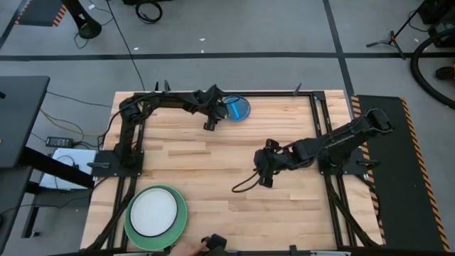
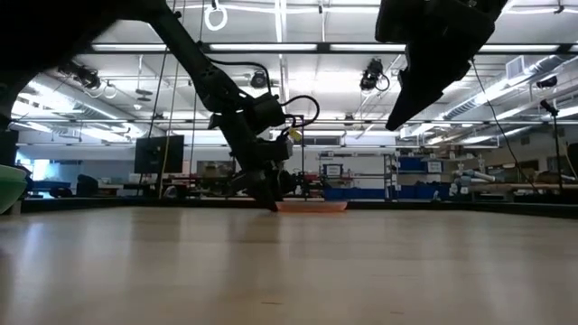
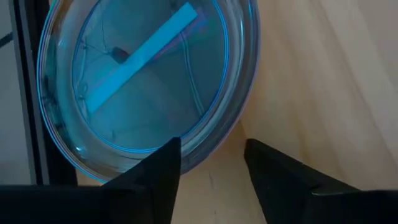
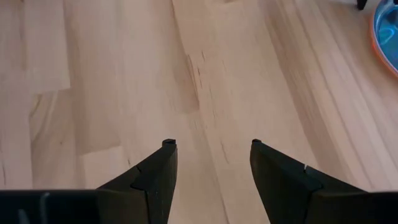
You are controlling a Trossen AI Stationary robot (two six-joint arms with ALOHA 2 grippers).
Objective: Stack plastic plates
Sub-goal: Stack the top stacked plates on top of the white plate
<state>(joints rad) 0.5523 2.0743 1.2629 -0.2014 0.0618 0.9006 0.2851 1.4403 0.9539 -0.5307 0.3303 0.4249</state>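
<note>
Two grippers, and your left gripper (image 3: 211,165) has its fingers spread apart with bare wood between them, tips just at the near rim of the cyan plate (image 3: 149,81), clamping nothing. In the high view that plate (image 1: 238,108) sits at upper centre by the table's (image 1: 213,163) far edge. Your right gripper (image 4: 211,155) hangs mid-table, fingers parted over bare wood, empty. The right wrist and low views show an orange rim (image 4: 375,37) under the cyan one. At lower left of the high view a white plate (image 1: 153,212) rests on a green plate (image 1: 179,220).
</note>
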